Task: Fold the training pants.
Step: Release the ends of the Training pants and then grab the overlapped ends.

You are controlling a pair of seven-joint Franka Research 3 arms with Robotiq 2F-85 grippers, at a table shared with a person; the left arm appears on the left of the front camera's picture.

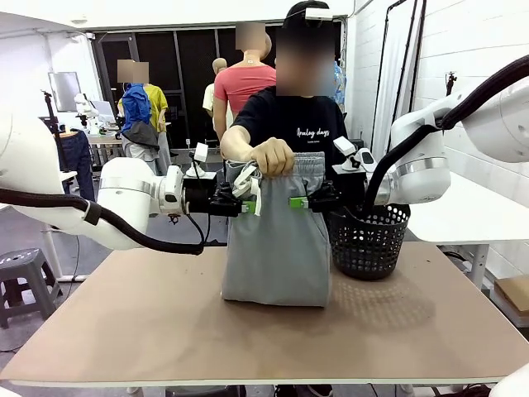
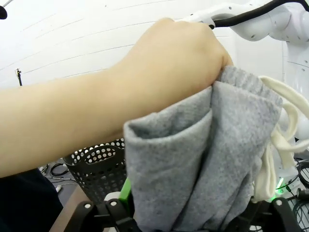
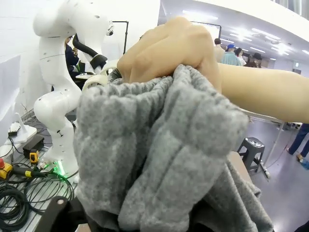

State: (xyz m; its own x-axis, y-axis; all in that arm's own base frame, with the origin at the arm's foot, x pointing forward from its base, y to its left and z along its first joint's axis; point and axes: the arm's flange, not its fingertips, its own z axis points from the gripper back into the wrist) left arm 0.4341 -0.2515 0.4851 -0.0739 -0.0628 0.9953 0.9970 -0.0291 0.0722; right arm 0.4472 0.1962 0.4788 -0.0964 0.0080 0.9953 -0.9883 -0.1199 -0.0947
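Note:
The light grey training pants (image 1: 277, 248) hang bunched from a person's hand (image 1: 273, 155) that grips the waistband, and the lower end rests on the table. The white drawstring (image 1: 250, 184) dangles at the pants' left edge. My left gripper (image 1: 246, 205) is at that left edge, just below the hand. In the left wrist view its fingers (image 2: 110, 212) stand wide apart, open, with the grey cloth (image 2: 193, 159) between them. My right gripper (image 1: 299, 203) is at the right edge at the same height. Cloth (image 3: 159, 154) covers it in the right wrist view, where one of its fingers (image 3: 54, 211) stands far out, open.
A black mesh basket (image 1: 369, 240) stands on the brown table (image 1: 124, 314) just right of the pants, under my right arm. The person stands at the far edge. A stool (image 1: 25, 273) is on the floor to the left.

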